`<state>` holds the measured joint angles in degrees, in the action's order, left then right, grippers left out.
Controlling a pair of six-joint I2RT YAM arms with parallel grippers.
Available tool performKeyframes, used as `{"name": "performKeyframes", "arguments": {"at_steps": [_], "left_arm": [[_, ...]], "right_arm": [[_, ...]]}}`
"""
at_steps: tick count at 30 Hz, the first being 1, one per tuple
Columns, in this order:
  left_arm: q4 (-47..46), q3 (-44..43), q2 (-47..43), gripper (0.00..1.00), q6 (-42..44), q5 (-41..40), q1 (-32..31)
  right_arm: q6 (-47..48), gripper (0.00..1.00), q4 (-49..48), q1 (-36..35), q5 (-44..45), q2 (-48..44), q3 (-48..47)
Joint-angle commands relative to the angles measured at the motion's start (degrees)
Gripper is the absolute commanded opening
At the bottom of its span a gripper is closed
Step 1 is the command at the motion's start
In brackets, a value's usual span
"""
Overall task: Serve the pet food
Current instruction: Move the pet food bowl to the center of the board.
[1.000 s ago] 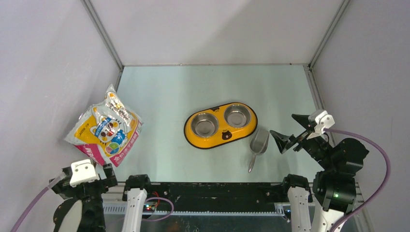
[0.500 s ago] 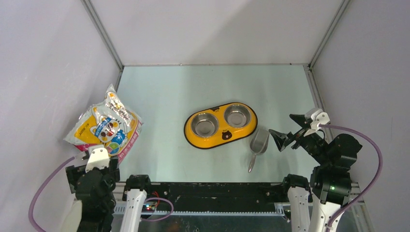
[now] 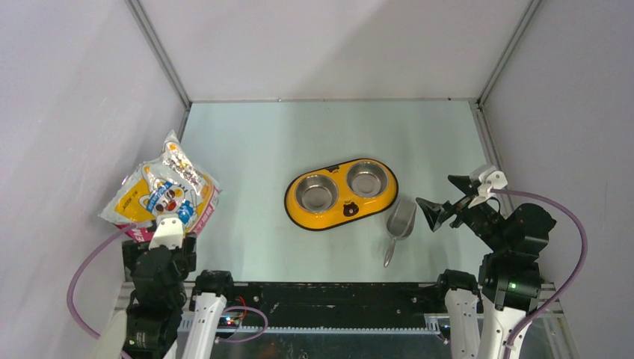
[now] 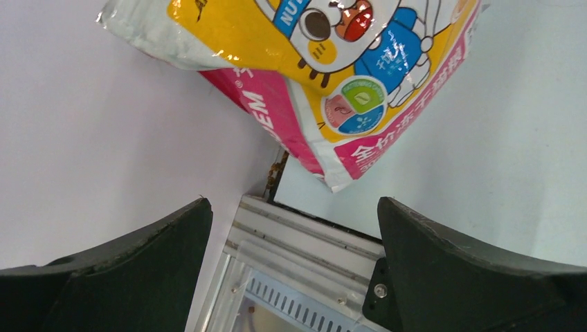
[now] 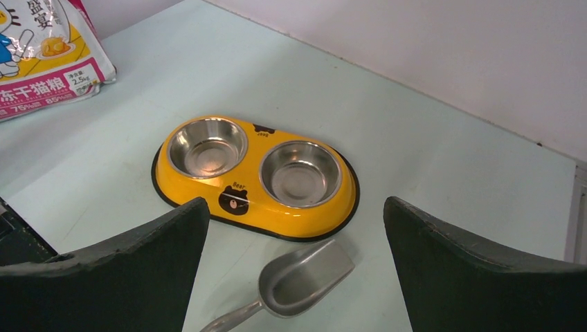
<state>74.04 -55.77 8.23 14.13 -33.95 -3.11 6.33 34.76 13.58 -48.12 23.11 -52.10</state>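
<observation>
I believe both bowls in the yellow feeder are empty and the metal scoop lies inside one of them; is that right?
Not quite: the right wrist view shows the scoop on the table beside the feeder, not in the bowls. Both are empty.

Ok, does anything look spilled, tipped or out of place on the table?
Nothing is spilled. The pet food bag leans askew against the left wall instead of lying flat. The yellow feeder sits level with both bowls empty, and the scoop lies empty beside it.
</observation>
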Motion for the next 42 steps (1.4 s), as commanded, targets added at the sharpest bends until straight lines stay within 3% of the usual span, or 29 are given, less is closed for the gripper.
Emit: {"name": "performKeyframes", "arguments": {"at_steps": [1, 10, 17, 27, 33, 38, 42], "left_arm": [[-6.1, 0.2, 0.9, 0.98, 0.6, 3.7, -0.3], [-8.3, 0.2, 4.8, 0.98, -3.1, 0.6, -0.2], [-8.9, 0.3, 7.3, 0.98, -0.8, 16.2, -0.2], [-13.5, -0.2, 11.6, 0.98, 6.1, 33.1, -0.3], [-20.6, 1.9, 20.7, 0.98, 8.3, 41.5, -0.6], [-26.6, 2.4, 30.0, 0.98, 6.7, 39.9, -5.6], [-29.9, 3.5, 29.7, 0.98, 3.8, 41.5, -6.9]], "right_arm": [[0.5, 1.0, -2.8, -0.9, 2.8, 1.4, 1.2], [0.7, 1.0, -3.2, -3.9, 6.9, 6.5, 1.9], [3.6, 1.0, -2.4, -14.3, 17.0, 12.5, 2.0], [14.4, 1.0, -2.2, -38.6, 46.5, 29.1, 5.4], [17.6, 1.0, -6.4, -47.8, 49.7, 36.4, 3.9], [20.8, 1.0, -8.5, -50.9, 45.2, 45.2, -0.7], [19.7, 1.0, -8.9, -52.3, 41.7, 53.2, -5.8]]}}
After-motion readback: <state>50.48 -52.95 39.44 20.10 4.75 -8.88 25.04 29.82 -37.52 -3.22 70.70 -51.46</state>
